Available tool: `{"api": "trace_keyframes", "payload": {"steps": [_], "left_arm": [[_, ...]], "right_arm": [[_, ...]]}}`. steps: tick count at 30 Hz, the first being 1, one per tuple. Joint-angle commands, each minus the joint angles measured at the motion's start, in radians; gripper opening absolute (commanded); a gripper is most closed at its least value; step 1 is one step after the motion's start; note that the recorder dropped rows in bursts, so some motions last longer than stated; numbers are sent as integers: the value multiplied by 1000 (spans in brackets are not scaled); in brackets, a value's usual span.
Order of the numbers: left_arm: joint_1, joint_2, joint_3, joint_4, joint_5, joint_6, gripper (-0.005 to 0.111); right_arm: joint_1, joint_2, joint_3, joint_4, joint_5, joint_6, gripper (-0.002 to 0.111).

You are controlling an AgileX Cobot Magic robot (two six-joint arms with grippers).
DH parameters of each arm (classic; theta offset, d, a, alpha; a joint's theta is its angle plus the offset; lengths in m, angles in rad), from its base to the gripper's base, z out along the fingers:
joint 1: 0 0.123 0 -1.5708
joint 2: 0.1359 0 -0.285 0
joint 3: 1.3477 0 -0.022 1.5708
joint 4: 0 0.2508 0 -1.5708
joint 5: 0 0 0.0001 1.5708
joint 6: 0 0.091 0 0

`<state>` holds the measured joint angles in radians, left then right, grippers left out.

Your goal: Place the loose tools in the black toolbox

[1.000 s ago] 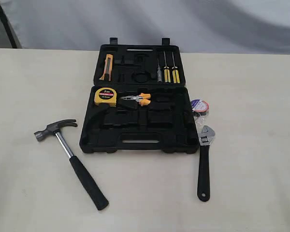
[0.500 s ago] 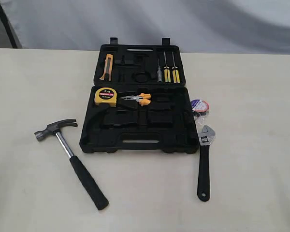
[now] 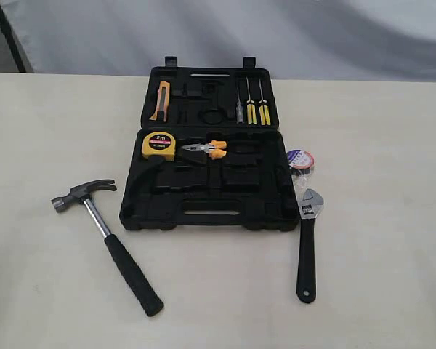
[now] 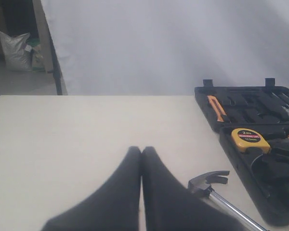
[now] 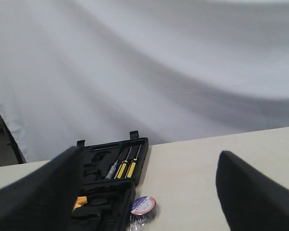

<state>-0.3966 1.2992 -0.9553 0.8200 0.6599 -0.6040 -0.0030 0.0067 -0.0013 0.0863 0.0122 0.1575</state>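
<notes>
- Black toolbox (image 3: 152, 211) lies open in the middle of the bench (image 3: 43, 131), both halves flat; the lid half is at the back, the half w/ slot handle at the front.
- In the front half: yellow tape measure (image 3: 158, 145) and orange-handled pliers (image 3: 207, 149), side by side near the hinge. Other recesses of this half look empty.
- In the lid half: an orange-yellow cutter (image 3: 161, 100) on the left side, three thin screwdrivers (image 3: 256, 109) (two w/ yellow handles, one w/ a greyish one) on the right side.
- Hammer (image 3: 118, 254) is on the bench, left of the toolbox, lying diagonal. Head is near the box's front-left corner but apart from it; black handle points to the front edge.
- Wrench (image 3: 306, 251) is on the bench just beside the front-right corner of the toolbox, jaw end toward the back, handle toward the front.
- Tape roll (image 3: 299, 159), purple-white, lies on the bench just beside the right wall of the box, behind the wrench jaw end. Whether roll and wrench touch, cannot tell.
- Left fingers (image 4: 127, 183): pressed together, tips meeting, nothing between them. Hammer head shows near them in the left wrist view.
- Right fingers (image 5: 250, 192): spread wide apart, holding nothing, above the bench.
- No arm shows in the exterior view.
</notes>
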Motion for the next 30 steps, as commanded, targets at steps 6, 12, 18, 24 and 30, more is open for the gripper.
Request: {"api": "trace_keyframes", "payload": {"steps": [6,12,18,24,30], "left_arm": [[3,-8,9,-14,-17,-10,1],[3,-8,9,-14,-17,-10,1],[3,-8,9,-14,-17,-10,1],[3,-8,9,-14,-17,-10,1],[3,-8,9,-14,-17,-10,1]], "right_arm": [[-6,-7,-17,-8,-59,-39,13],[-6,171,-70,-8,-33,-54,1],[-4,515,-170,-8,-12,-39,1],[-4,892,-291,-4,0,0,1],[-4,1236,-459,-6,-2,0,12]]}}
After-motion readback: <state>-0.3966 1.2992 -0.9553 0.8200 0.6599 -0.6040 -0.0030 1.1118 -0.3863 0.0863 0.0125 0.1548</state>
